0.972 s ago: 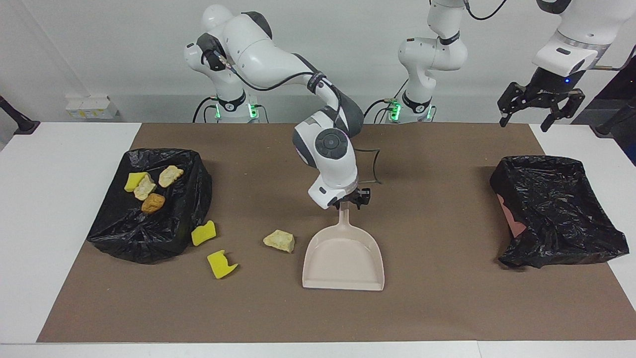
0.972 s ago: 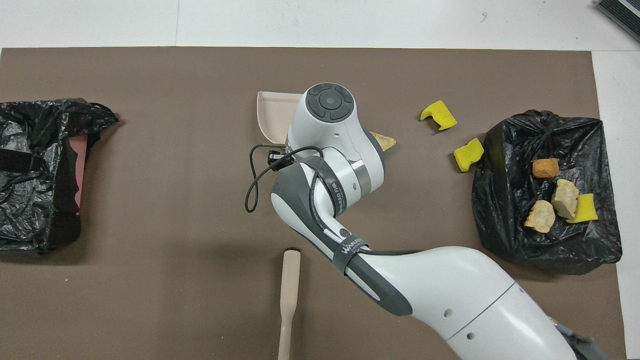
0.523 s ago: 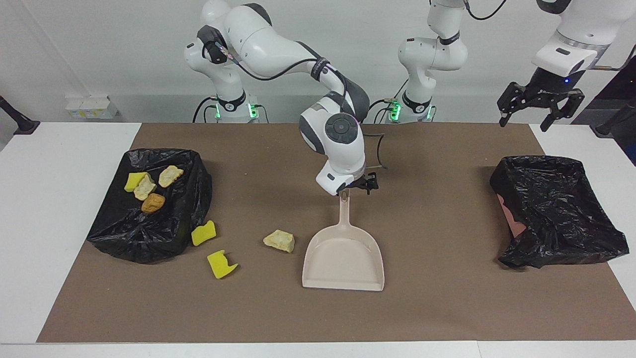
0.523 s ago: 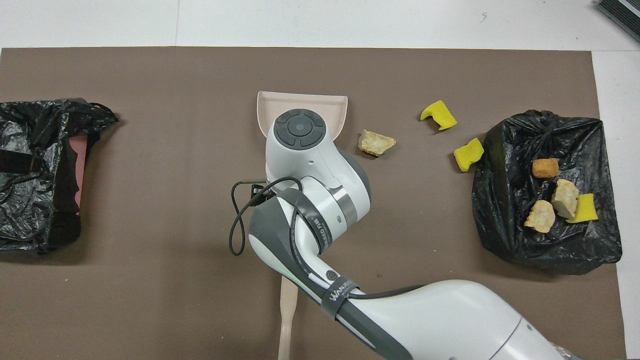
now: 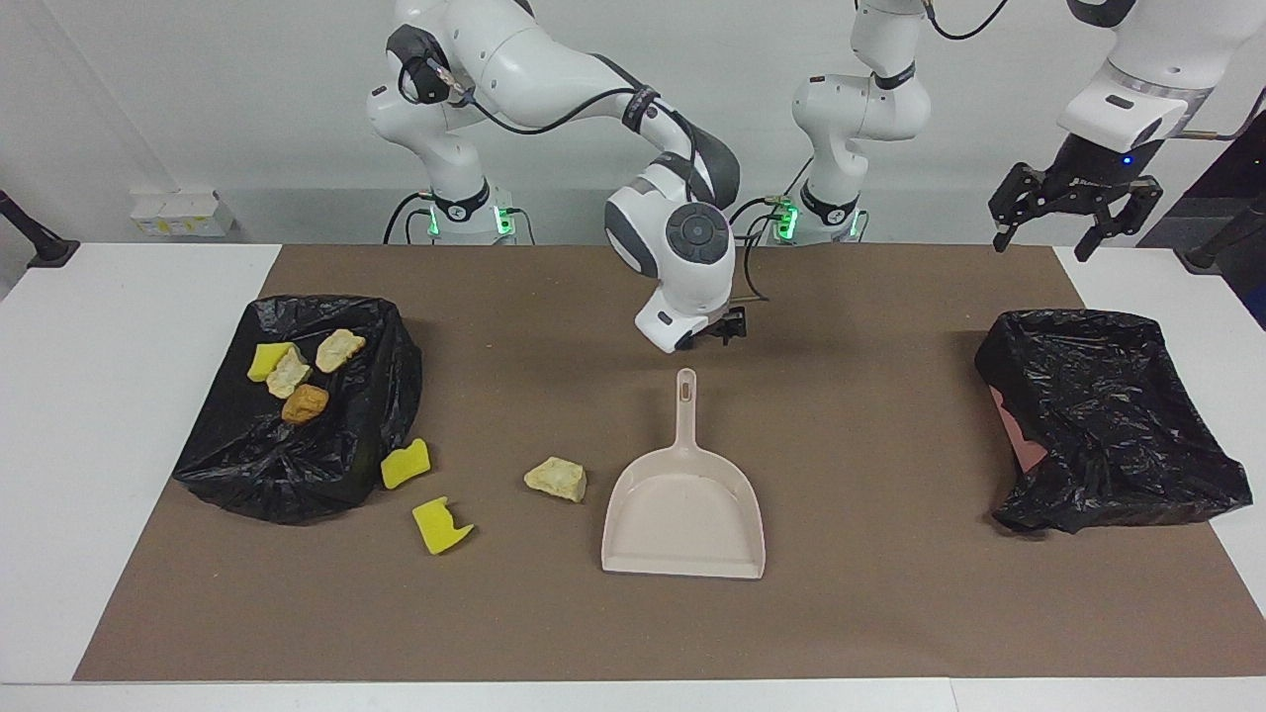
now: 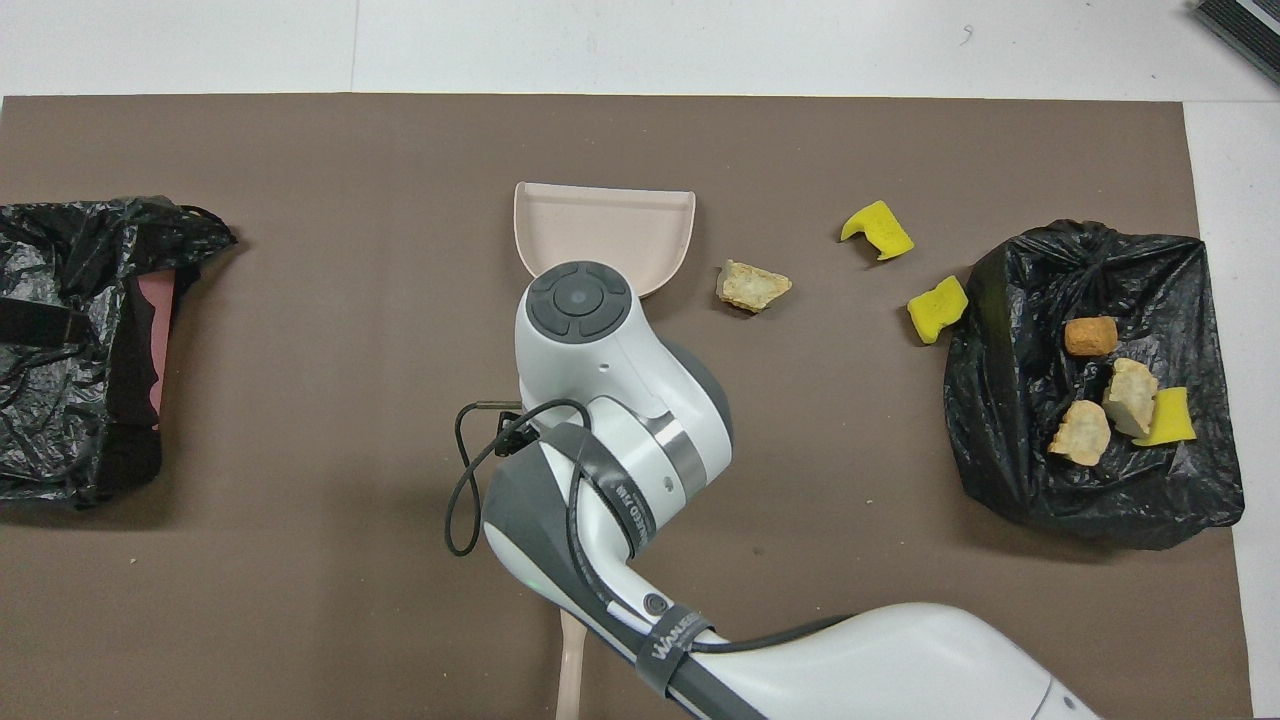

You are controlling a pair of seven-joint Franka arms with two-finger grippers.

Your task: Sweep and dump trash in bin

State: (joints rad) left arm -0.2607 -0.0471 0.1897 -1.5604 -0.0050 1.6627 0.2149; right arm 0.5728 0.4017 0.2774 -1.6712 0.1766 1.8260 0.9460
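Note:
Three loose trash pieces lie on the brown mat: a pale crusty chunk [image 5: 556, 479] [image 6: 753, 285] beside the beige dustpan [image 5: 682, 509] [image 6: 604, 228], and two yellow sponge pieces [image 5: 406, 463] [image 5: 440, 524] toward the right arm's end. More scraps [image 5: 302, 403] [image 6: 1090, 335] rest on a crumpled black bag [image 5: 257, 465]. The black-lined bin [image 5: 1098, 415] [image 6: 70, 350] stands at the left arm's end. My right gripper [image 5: 727, 326] hangs open and empty behind the dustpan's handle tip, toward the robots. My left gripper [image 5: 1046, 245] waits open, high over the mat's corner by the bin.
A beige brush handle [image 6: 568, 670] pokes out from under the right arm near the robots' edge in the overhead view. White table [image 5: 119, 415] borders the mat at both ends.
My right gripper has let go of the dustpan handle, risen and drawn back toward the robots. The dustpan stays flat where it was. The left arm has not moved.

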